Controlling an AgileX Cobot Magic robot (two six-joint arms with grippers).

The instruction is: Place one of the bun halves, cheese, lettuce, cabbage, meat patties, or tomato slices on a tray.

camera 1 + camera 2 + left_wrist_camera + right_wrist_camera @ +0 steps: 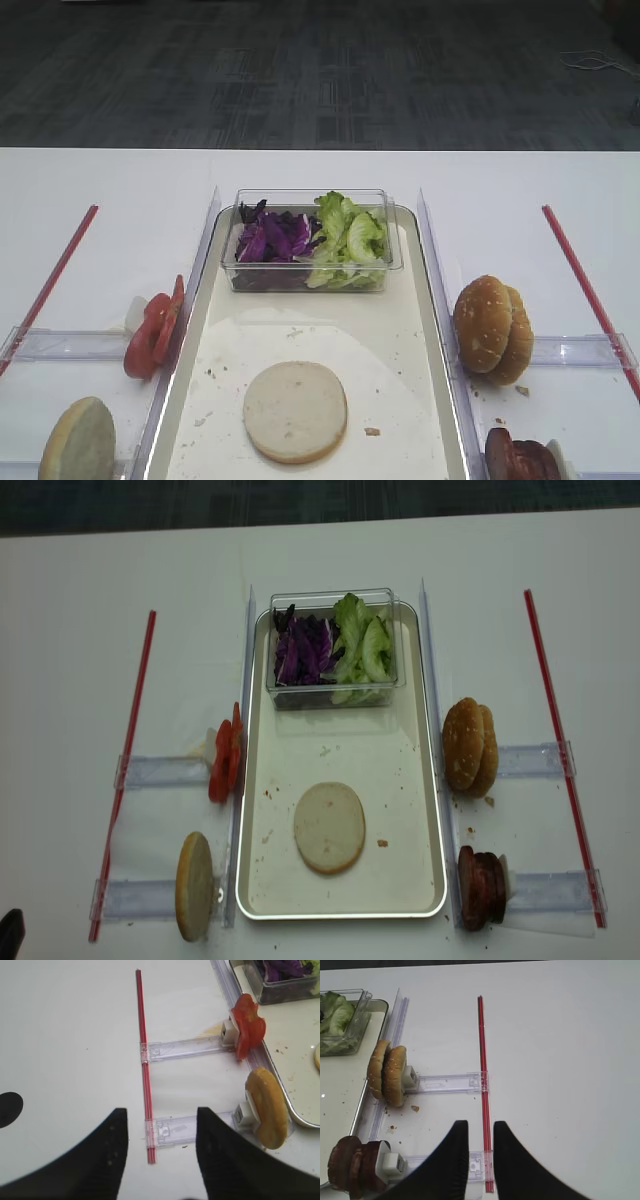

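We see the left end effector (160,1145) open and empty at lower frame; the flat pale cream bun half (295,411) lies on the shiny metal-rimmed tray (425,400), well right of it.

floor (320,70): dark grey carpet tiles | table (320,170): white, evenly lit

Two flat pale cream bun halves (329,827), one lying on the single long metal-rimmed tray (425,810), and two brown sesame-seeded domed bun halves (470,746). One clear plastic box (333,695), two thin red strips (552,710), four narrow clear plastic holders (160,772).
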